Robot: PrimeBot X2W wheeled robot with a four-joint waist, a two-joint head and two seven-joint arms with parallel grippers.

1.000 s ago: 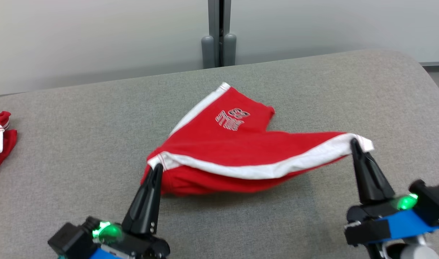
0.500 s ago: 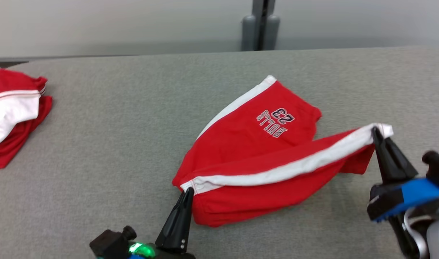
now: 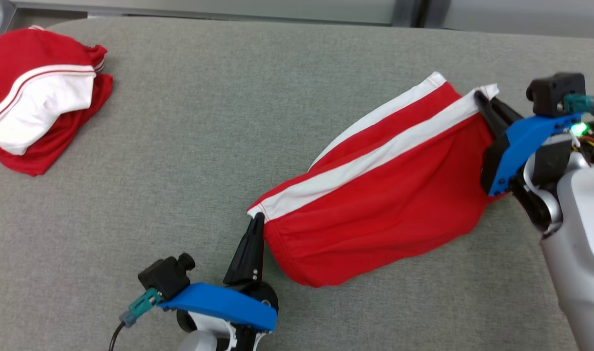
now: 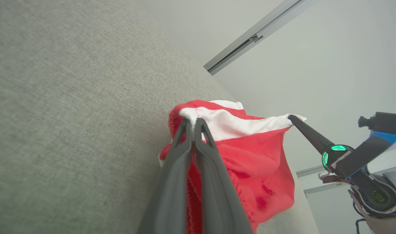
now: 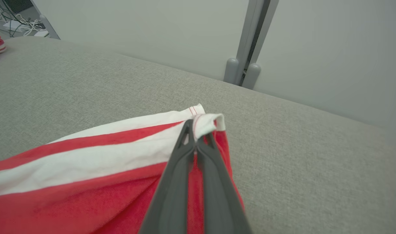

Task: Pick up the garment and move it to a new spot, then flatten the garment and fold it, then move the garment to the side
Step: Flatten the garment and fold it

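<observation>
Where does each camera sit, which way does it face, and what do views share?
Head view: on the head, facing down at the grey fabric table; left gripper and right gripper each shut on a corner of the red garment with white bands.
Left wrist view: on the left wrist, facing along its own gripper at the garment; right gripper beyond.
Right wrist view: on the right wrist, facing along its own gripper toward the pale wall.
Shared: the garment, in all three.
</observation>
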